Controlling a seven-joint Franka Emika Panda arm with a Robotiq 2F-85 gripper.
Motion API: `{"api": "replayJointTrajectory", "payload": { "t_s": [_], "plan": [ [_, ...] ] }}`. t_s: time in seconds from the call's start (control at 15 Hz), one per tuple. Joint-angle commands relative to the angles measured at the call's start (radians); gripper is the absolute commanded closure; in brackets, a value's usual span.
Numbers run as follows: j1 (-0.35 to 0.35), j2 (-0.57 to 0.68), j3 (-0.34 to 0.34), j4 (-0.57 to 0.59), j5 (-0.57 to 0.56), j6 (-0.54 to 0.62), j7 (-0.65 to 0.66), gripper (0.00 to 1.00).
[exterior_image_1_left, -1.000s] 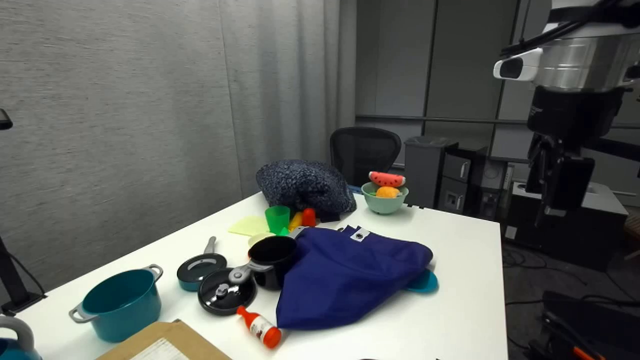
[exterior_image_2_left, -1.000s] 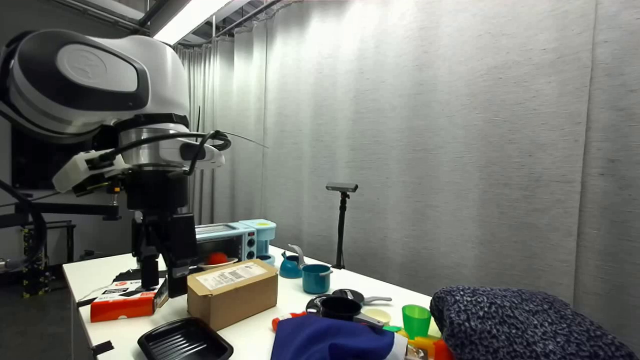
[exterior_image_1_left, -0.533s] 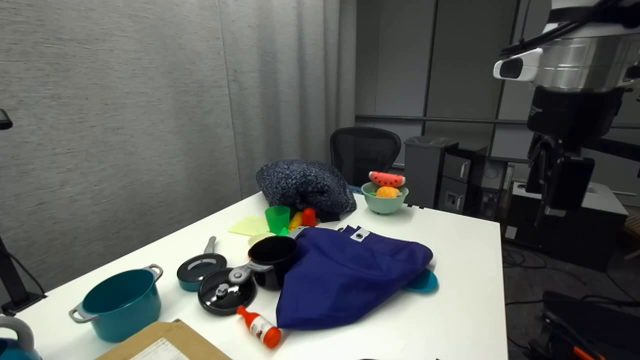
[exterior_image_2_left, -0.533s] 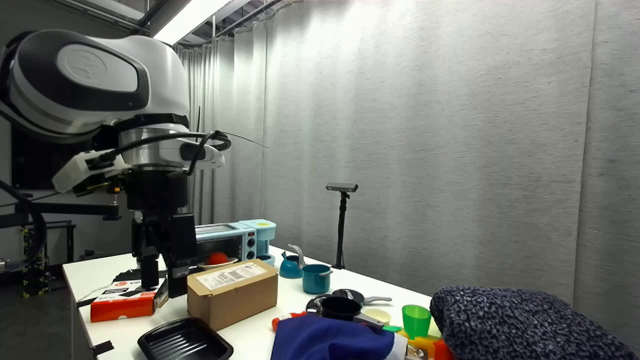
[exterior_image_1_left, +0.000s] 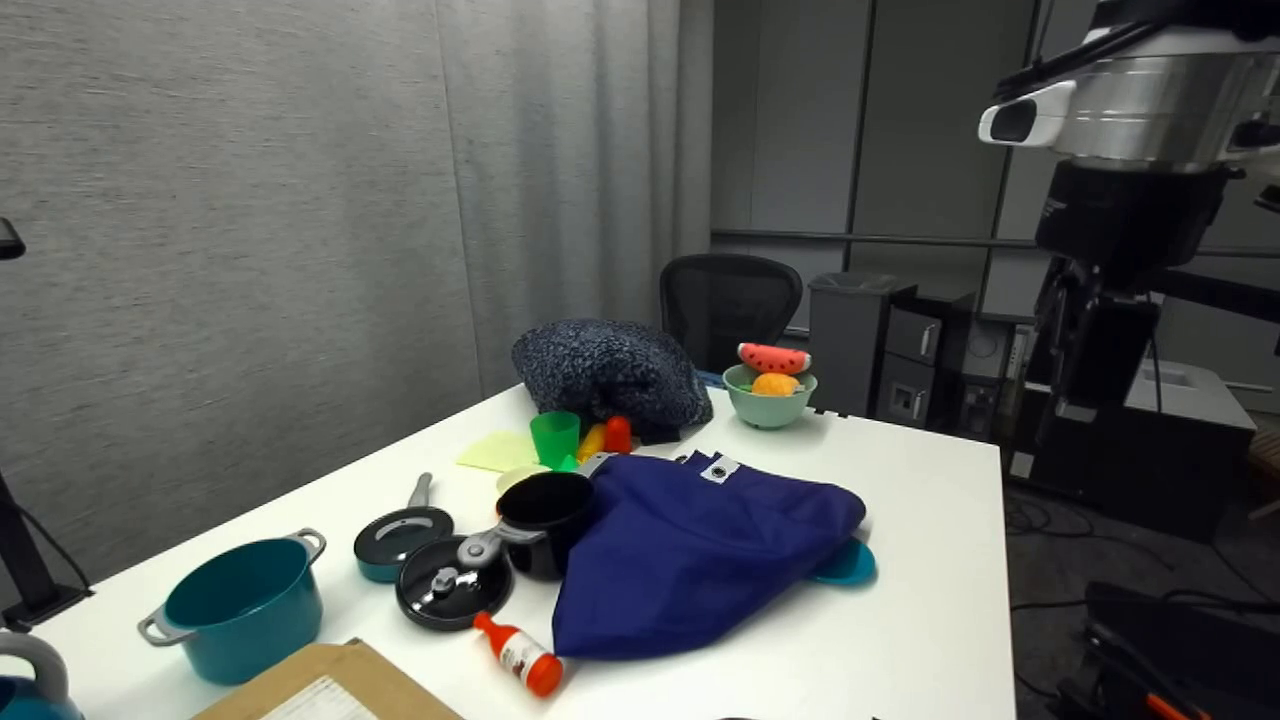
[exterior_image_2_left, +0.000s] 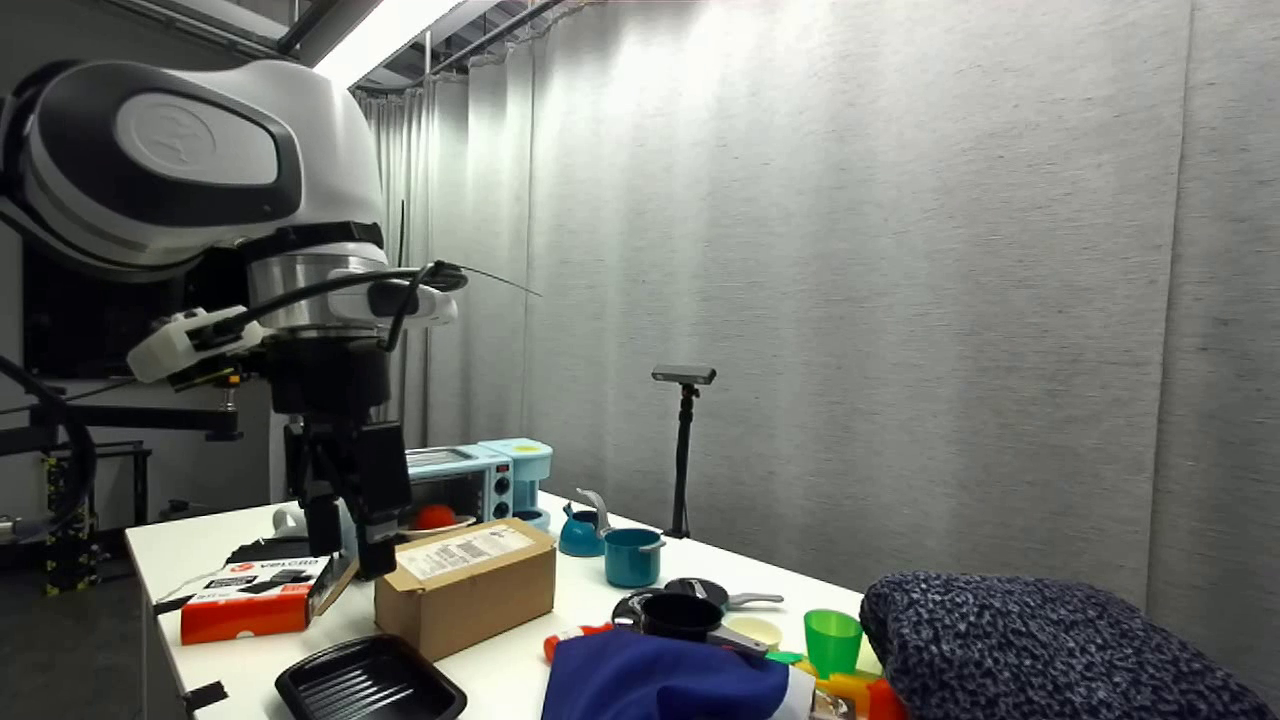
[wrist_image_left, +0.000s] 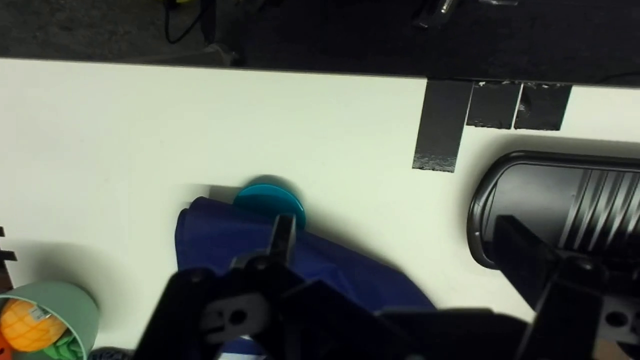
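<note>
- White table (exterior_image_1_left: 930, 610): bears the wares in both exterior views.
- Speckled cushion (exterior_image_1_left: 605, 370): slumped on the table, near its edge.
- Navy cloth (exterior_image_1_left: 700, 560): rumpled on the table, partly over a teal disc (wrist_image_left: 270, 197); in the wrist view it lies beneath one finger of the gripper (wrist_image_left: 395, 222).
- Light-blue toaster oven (exterior_image_2_left: 470, 480): a round red thing (exterior_image_2_left: 435, 517) shows above a white rim (exterior_image_2_left: 466, 521) at its window; whether inside or in front, I cannot tell.
- Cardboard box (exterior_image_2_left: 490, 590): flaps down, label upward, contents hidden.
- The gripper: released, its fingers well apart, hanging above the table.
- Black roasting pan (exterior_image_2_left: 370, 680): just beside the cardboard box, ribbed floor showing; in the wrist view, beneath the other finger.
- Orange-and-white Velcro box (exterior_image_2_left: 250, 595): print upward, contents hidden.
- Teal stockpot (exterior_image_1_left: 265, 620): upright and open, plain inner wall visible.
- Mint-green bowl (exterior_image_1_left: 768, 410): holds an orange cross-hatched toy fruit (wrist_image_left: 32, 330) and something green (wrist_image_left: 65, 345), a toy watermelon slice (exterior_image_1_left: 773, 358) perched on top.
- Black saucepan (exterior_image_1_left: 558, 545): just beside the navy cloth, inside too dark to read.
- Green tumbler (exterior_image_1_left: 555, 438): upright.
- Red sauce bottle (exterior_image_1_left: 520, 655): on its side near the navy cloth.
</note>
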Motion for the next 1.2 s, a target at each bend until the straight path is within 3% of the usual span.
{"api": "replayJointTrajectory", "payload": {
  "t_s": [0.0, 0.27, 0.33, 0.53, 0.8, 1.0, 1.13],
  "plan": [
    [-0.022, 0.179, -0.052, 0.074, 0.015, 0.111, -0.019, 0.0],
    [-0.038, 0.354, -0.065, 0.175, 0.007, 0.225, -0.001, 0.0],
    [-0.024, 0.216, -0.061, 0.08, 0.015, 0.199, -0.001, 0.0],
    [-0.03, 0.341, -0.065, 0.153, 0.014, 0.224, -0.001, 0.0],
    [-0.023, 0.346, -0.06, 0.155, 0.014, 0.232, -0.004, 0.0],
    [-0.017, 0.367, -0.054, 0.152, 0.012, 0.296, -0.008, 0.0],
    [0.006, 0.415, -0.051, 0.165, 0.03, 0.399, -0.03, 0.0]
  ]
}}
